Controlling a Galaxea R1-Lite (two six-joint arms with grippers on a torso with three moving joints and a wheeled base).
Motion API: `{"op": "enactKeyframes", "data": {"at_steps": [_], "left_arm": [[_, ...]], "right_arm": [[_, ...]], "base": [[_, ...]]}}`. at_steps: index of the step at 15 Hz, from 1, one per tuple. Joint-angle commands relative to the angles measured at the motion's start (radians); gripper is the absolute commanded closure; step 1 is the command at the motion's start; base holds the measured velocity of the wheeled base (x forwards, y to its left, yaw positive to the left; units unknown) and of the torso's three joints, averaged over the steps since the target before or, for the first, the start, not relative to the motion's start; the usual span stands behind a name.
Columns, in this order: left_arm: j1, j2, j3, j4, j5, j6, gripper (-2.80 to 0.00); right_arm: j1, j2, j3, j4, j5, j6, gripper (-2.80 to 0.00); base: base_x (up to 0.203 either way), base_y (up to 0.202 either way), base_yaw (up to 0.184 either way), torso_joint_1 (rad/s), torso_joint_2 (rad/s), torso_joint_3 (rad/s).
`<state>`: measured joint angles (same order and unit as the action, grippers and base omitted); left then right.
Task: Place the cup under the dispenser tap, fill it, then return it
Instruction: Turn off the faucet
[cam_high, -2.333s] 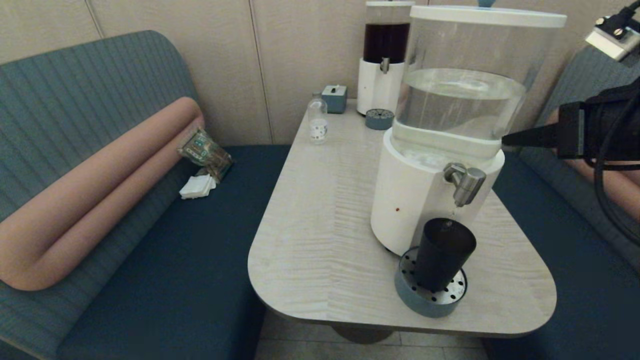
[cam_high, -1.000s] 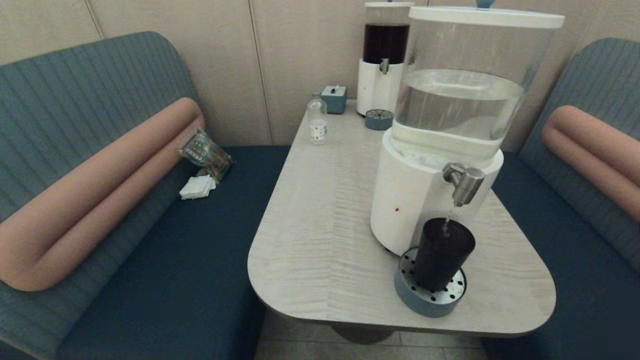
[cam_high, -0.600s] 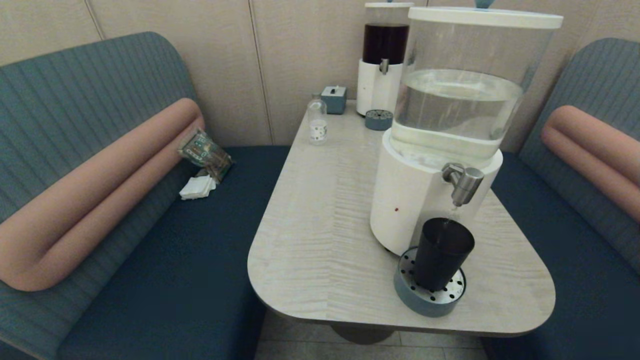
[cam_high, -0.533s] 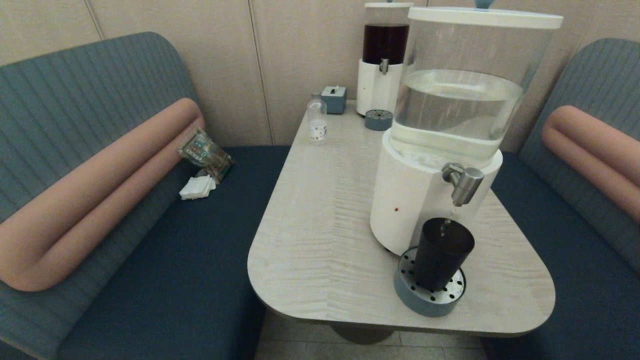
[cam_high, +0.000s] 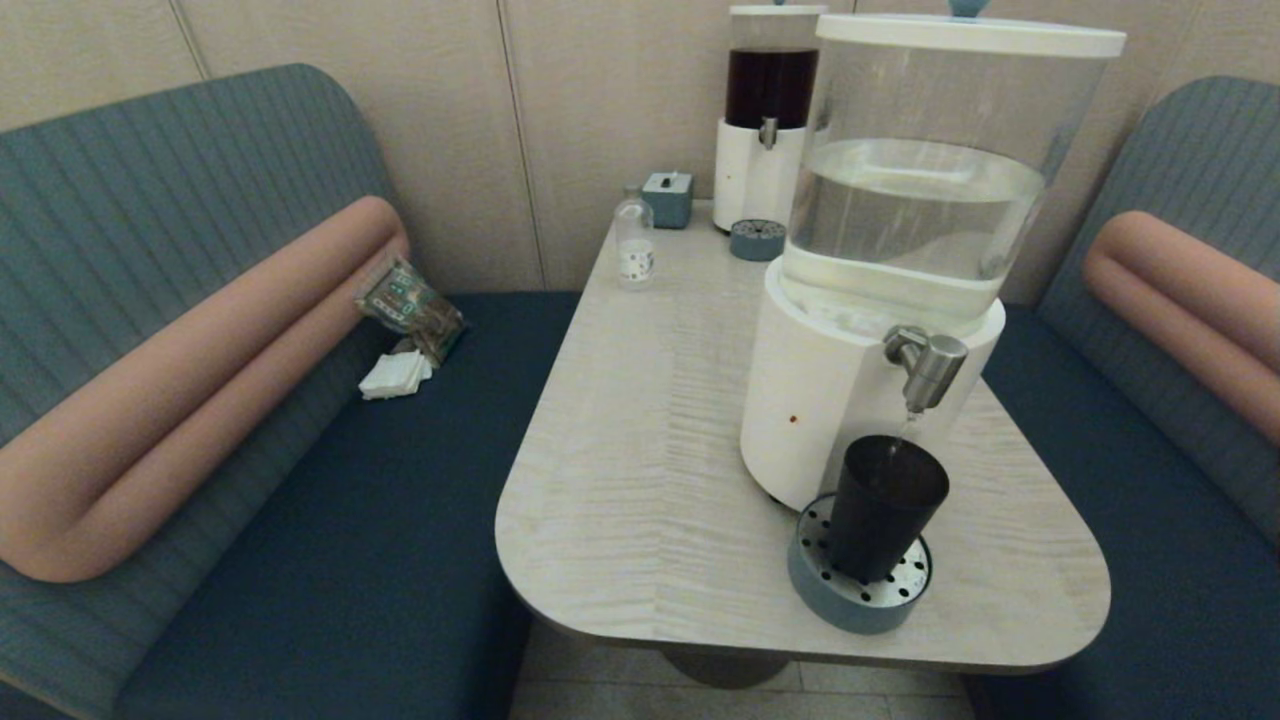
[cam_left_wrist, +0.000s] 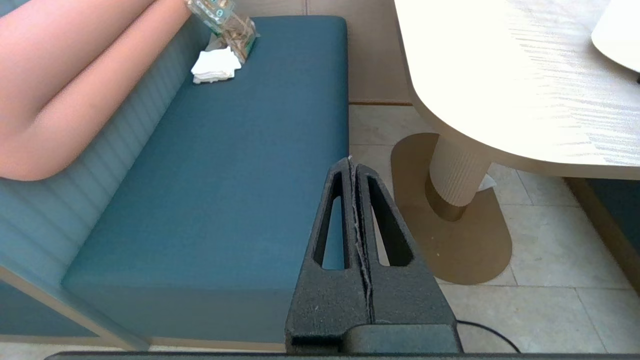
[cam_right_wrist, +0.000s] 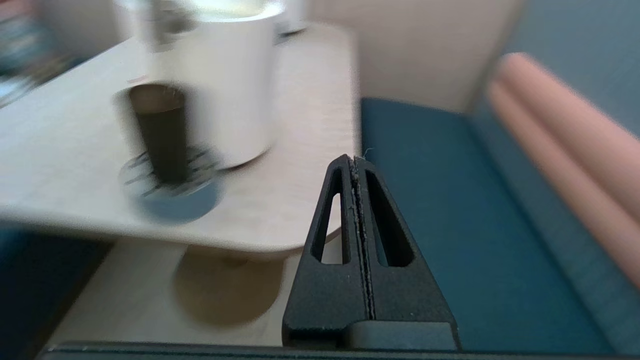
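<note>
One cup (cam_high: 886, 508) stood upright on a round perforated drip tray (cam_high: 852, 603) near the table's (cam_high: 640, 470) near right corner, directly below the dispenser tap (cam_high: 929, 365), with a thin stream of water falling from the tap into it. There were two dispensers: the big clear-tank water dispenser (cam_high: 900, 240) along the right edge, and a slimmer dark-liquid dispenser (cam_high: 767, 110) at the far edge with a second drip tray (cam_high: 758, 238) before it. One small clear bottle (cam_high: 634, 243) and one small blue box (cam_high: 668, 197) stood at the far left corner. The table was pale wood grain on a single pedestal, between two teal benches with pink bolsters, before a beige panelled wall. Both pincers were clenched and empty: the left pincer (cam_left_wrist: 353, 167) low beside the left bench, the right pincer (cam_right_wrist: 352, 164) beside the table's right edge
</note>
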<state>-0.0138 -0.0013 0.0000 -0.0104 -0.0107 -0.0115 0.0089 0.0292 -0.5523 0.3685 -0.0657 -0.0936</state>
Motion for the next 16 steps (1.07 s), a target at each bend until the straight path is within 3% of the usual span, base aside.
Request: {"op": "enactKeyframes", "data": {"at_steps": [1,3,7,9,16], "left_arm": [[0.0,0.0,0.0,0.0,0.0,-0.001,0.0],[0.0,0.0,0.0,0.0,0.0,0.001,0.0],[0.0,0.0,0.0,0.0,0.0,-0.001,0.0],[0.0,0.0,0.001,0.0,0.0,-0.001,0.0],[0.0,0.0,0.001,0.0,0.0,-0.001,0.0]], "right_arm": [[0.0,-0.031,0.205,-0.225,-0.049,-0.001,0.0],[0.0,-0.033,0.353,-0.343,-0.061,-0.007,0.0],[0.0,-0.034,0.526,-0.422,-0.043,-0.007,0.0],[0.0,-0.034,0.547,-0.476,-0.012,-0.008,0.0],[0.0,-0.034,0.552,-0.454,0.043,-0.034,0.0]], "base": [[0.0,0.0,0.0,0.0,0.0,0.0],[0.0,0.0,0.0,0.0,0.0,0.0],[0.0,0.0,0.0,0.0,0.0,0.0],[0.0,0.0,0.0,0.0,0.0,0.0],[0.0,0.0,0.0,0.0,0.0,0.0]]}}
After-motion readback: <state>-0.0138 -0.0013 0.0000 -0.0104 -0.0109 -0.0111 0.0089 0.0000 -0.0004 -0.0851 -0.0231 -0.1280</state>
